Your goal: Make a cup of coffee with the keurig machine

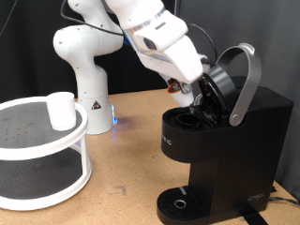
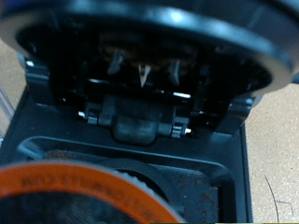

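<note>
- One keurig machine (image 1: 225, 141), lid up, and I see an orange-rimmed pod (image 2: 70, 191) close under the wrist camera.
- One cup (image 1: 62, 110) on the white rack (image 1: 42, 150).
- End effector (image 1: 199, 94) is at the open lid; can't tell its grip.

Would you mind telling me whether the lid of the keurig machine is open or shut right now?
Open. The keurig machine has its silver-grey lid handle raised, the brew chamber is exposed, and the gripper is at the opening.

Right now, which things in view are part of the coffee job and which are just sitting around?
Part of the job:
- keurig machine, lid raised
- cup, on top of the rack, apart from the machine
- gripper, at the open brew head; jaws hidden
- orange-rimmed pod, close under the wrist camera

Just there:
- white two-tier rack
- wooden table
</note>
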`<state>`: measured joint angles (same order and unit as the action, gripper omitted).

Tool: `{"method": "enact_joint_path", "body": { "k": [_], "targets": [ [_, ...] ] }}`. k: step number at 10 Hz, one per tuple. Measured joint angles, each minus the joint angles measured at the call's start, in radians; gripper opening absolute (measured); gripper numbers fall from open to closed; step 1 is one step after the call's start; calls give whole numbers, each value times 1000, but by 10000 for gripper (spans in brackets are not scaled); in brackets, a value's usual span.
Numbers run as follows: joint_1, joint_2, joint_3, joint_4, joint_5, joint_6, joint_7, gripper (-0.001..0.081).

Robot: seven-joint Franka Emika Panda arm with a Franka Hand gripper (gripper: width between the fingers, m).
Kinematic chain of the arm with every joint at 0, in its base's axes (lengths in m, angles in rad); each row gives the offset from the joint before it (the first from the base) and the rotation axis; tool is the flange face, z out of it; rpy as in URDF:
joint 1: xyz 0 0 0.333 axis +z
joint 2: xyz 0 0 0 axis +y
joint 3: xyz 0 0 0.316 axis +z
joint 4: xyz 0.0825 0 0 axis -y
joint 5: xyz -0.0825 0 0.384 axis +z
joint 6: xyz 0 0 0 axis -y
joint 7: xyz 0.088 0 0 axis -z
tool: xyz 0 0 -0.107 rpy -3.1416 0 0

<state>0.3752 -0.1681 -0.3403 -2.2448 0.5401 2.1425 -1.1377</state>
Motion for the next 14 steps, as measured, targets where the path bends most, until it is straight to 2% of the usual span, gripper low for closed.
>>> {"method": "enact_joint_path", "body": {
  "k": [6,14],
  "targets": [
    [0,49,41,-21,0,60,7,428],
    [0,92,52,-28,0,100,19,428]
  ]
}}
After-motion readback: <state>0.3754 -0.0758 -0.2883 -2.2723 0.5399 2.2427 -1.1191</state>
